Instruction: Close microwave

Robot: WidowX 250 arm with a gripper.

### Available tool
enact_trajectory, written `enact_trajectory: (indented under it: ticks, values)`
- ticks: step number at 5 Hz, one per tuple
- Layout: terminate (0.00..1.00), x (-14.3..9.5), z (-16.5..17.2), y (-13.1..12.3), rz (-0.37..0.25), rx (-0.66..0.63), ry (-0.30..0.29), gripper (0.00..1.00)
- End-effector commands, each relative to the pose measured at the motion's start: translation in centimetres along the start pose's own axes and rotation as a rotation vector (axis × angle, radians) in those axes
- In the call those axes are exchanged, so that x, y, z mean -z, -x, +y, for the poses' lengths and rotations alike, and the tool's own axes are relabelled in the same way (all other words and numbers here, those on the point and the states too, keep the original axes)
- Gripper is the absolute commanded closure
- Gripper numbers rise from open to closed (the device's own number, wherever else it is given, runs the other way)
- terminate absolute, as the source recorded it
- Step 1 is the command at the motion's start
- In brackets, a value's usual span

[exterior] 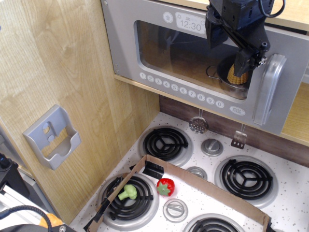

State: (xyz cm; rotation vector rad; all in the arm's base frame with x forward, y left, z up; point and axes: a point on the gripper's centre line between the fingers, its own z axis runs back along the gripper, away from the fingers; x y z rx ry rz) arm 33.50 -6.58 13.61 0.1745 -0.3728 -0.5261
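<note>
The microwave [159, 53] hangs at the top, with its grey door swung almost flat against the light-wood cavity. The clock display [189, 23] reads 12:30, and a row of round buttons [178, 89] runs along the door's lower edge. The curved grey handle [267, 92] is at the door's right end. Through the window I see a metal pot with a yellow corn cob [236, 76]. My black gripper [232, 47] is in front of the door's upper right, just left of the handle. Its fingers are apart and hold nothing.
A small grey holder [52, 137] is fixed to the wooden wall on the left. Below is a white stovetop with black coil burners [166, 143] and knobs. A cardboard box rim [207, 186] crosses it, with a green broccoli [128, 192] and a red toy vegetable [165, 186].
</note>
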Motion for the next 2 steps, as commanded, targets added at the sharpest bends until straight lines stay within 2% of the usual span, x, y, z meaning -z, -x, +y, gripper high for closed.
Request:
enact_trajectory:
  ticks: [1,2]
  values:
    - [0.0,-1.99,0.47,-2.43,-0.068,-0.001,-0.025,0.0]
    - [1.0,-1.92,0.4,-2.41,-0.091,-0.014,-0.034,0.0]
